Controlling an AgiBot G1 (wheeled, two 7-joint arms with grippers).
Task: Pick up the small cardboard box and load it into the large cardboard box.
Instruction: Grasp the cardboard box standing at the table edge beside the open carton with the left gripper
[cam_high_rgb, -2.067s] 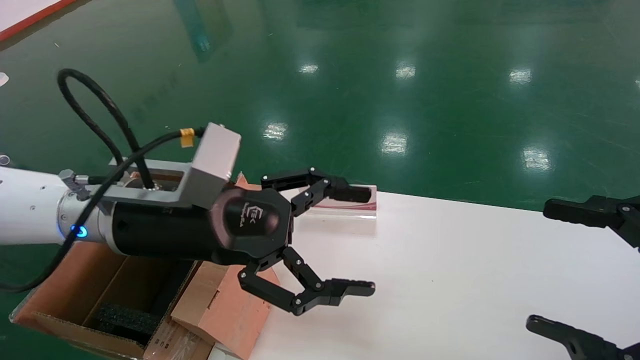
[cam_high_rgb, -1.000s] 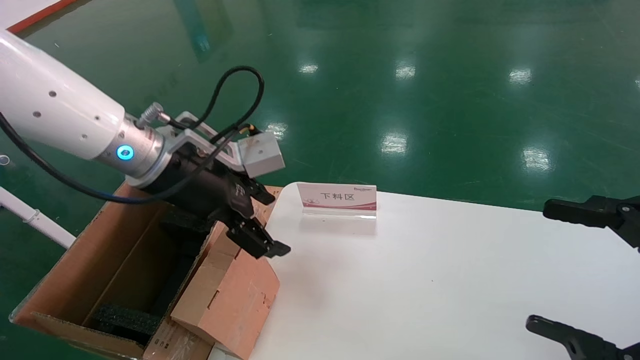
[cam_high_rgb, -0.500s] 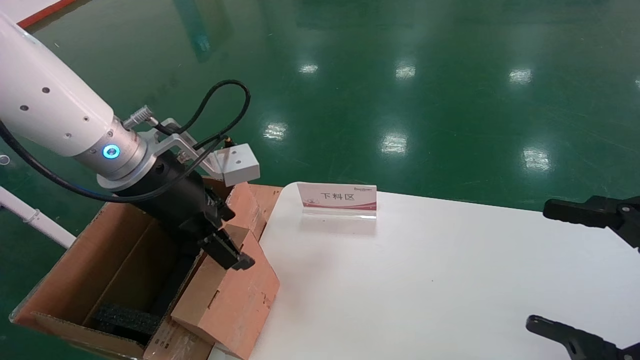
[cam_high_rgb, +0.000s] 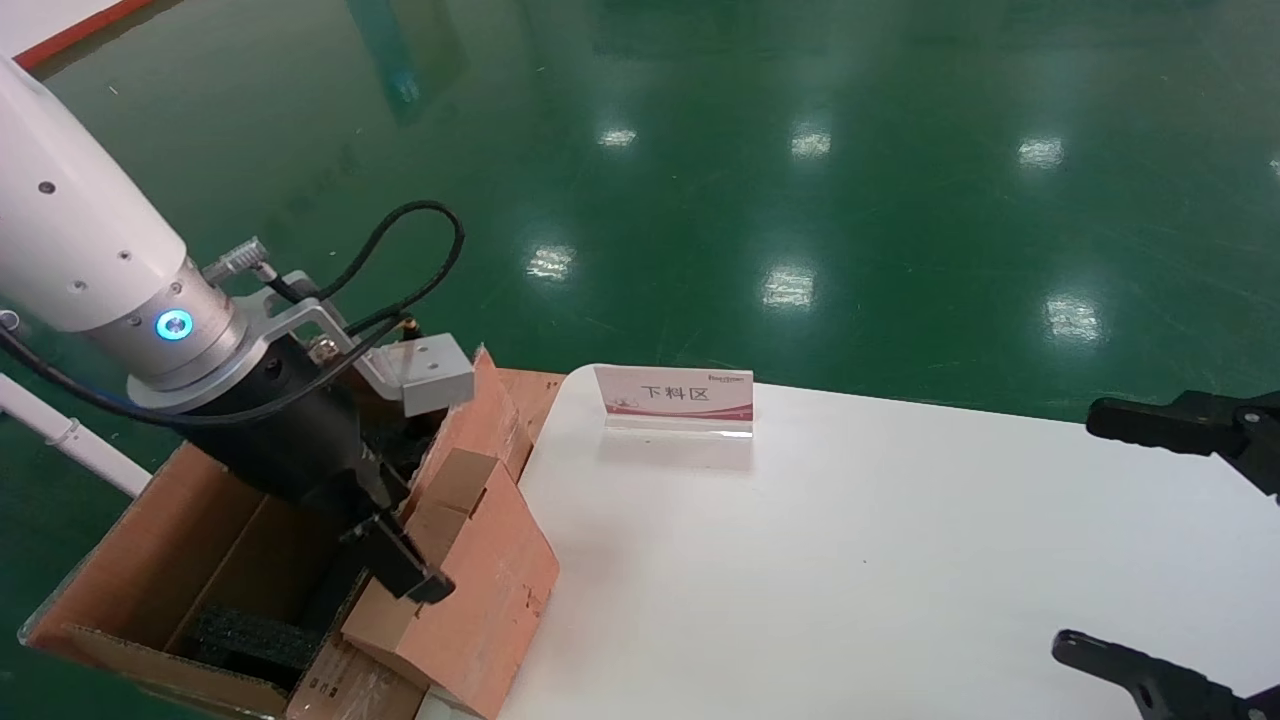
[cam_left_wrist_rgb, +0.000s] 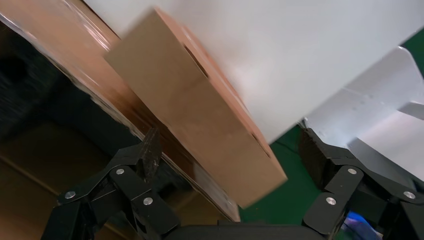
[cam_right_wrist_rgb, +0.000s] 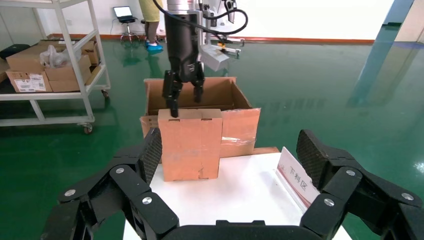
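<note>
The small cardboard box (cam_high_rgb: 470, 585) stands on edge at the white table's left end and leans against the large cardboard box (cam_high_rgb: 130, 560). It shows in the left wrist view (cam_left_wrist_rgb: 200, 115) and in the right wrist view (cam_right_wrist_rgb: 190, 145). My left gripper (cam_high_rgb: 395, 550) is open and points down just above the small box's top edge, over the large box's opening. One fingertip (cam_high_rgb: 430, 590) is at that edge. In the left wrist view the gripper (cam_left_wrist_rgb: 230, 155) straddles the small box without closing on it. My right gripper (cam_high_rgb: 1075, 530) is open and empty at the table's right side.
Black foam blocks (cam_high_rgb: 245, 635) lie in the large box, whose taped flap (cam_right_wrist_rgb: 240, 130) stands beside the small box. A sign stand (cam_high_rgb: 675, 397) is at the table's (cam_high_rgb: 850, 560) far edge. A shelf cart (cam_right_wrist_rgb: 50, 65) with cartons stands on the green floor beyond.
My left gripper has swung from above the table leftward and down, turning to point downward at the small box's top edge. The small box and right arm have not moved.
</note>
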